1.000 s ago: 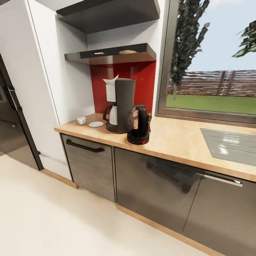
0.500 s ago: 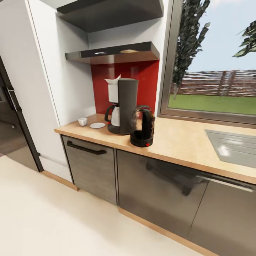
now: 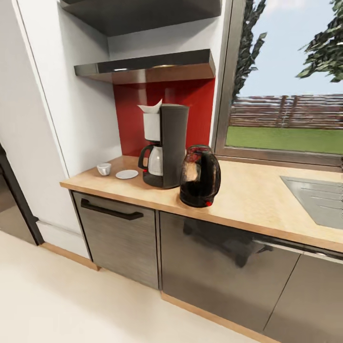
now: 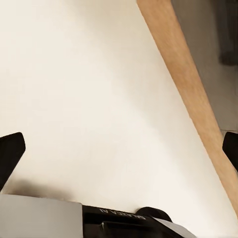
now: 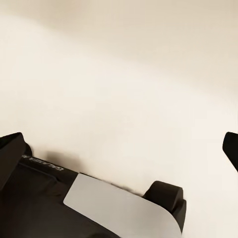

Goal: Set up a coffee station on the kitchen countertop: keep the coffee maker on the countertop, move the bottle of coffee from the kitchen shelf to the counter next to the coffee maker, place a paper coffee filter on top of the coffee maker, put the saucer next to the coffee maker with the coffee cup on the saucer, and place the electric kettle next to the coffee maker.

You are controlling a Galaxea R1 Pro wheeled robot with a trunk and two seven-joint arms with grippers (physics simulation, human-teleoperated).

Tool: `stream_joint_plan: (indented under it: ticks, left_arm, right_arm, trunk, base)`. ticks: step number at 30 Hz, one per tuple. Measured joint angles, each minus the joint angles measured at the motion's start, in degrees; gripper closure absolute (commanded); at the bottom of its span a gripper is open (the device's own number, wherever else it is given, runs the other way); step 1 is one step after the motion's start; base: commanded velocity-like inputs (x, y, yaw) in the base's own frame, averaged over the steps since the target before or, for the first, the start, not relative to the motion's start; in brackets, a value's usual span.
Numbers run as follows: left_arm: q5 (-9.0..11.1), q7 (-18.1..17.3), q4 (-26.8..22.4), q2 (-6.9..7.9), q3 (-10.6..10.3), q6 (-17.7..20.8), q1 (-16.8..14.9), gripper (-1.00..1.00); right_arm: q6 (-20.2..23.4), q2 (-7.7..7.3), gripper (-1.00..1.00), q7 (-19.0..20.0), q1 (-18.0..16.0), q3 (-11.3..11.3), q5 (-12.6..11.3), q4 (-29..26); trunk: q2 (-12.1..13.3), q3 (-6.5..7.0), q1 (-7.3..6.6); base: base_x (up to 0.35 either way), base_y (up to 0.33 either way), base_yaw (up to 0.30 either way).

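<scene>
Kitchen countertop [image 3: 247,200], left to right: coffee cup [image 3: 104,169] beside saucer [image 3: 126,174], not on it; coffee maker [image 3: 164,145] with paper coffee filter [image 3: 151,108] on top; electric kettle [image 3: 200,176] just beside; sink [image 3: 317,197] far right. Kitchen shelf [image 3: 147,66] above. Left gripper [image 4: 119,148] spread wide over pale floor [image 4: 89,99], wooden plinth strip [image 4: 191,94] beyond its fingers. Right gripper [image 5: 119,148] likewise spread, empty, above floor.

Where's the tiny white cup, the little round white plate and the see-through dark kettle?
Tiny white coffee cup [image 3: 104,169], head view, on its side wall.
Round white saucer [image 3: 126,174], head view, on its middle.
Smoky see-through electric kettle [image 3: 200,175], head view, on its rounded body.
</scene>
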Motion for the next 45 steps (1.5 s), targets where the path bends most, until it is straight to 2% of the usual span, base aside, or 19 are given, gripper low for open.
stream_joint_plan:
  ticks: [18,32,45]
  left_arm:
    - [0.0,0.0,0.0,0.0,0.0,0.0,0.0,-1.0]
    - [0.0,0.0,0.0,0.0,0.0,0.0,0.0,-1.0]
    - [0.0,0.0,0.0,0.0,0.0,0.0,0.0,-1.0]
  right_arm:
    - [0.0,0.0,-1.0,0.0,0.0,0.0,0.0,0.0]
    - [-0.1,0.01,-1.0,0.0,0.0,0.0,0.0,-0.1]
    - [-0.1,0.0,-1.0,-0.1,0.0,0.0,0.0,-0.1]
  trunk:
    - [0.0,0.0,0.01]
    - [0.0,0.0,0.02]
    - [0.0,0.0,0.02]
  base:
    - [0.177,0.266,-0.277]
    - [0.095,0.296,-0.073]
    - [0.004,0.114,-0.246]
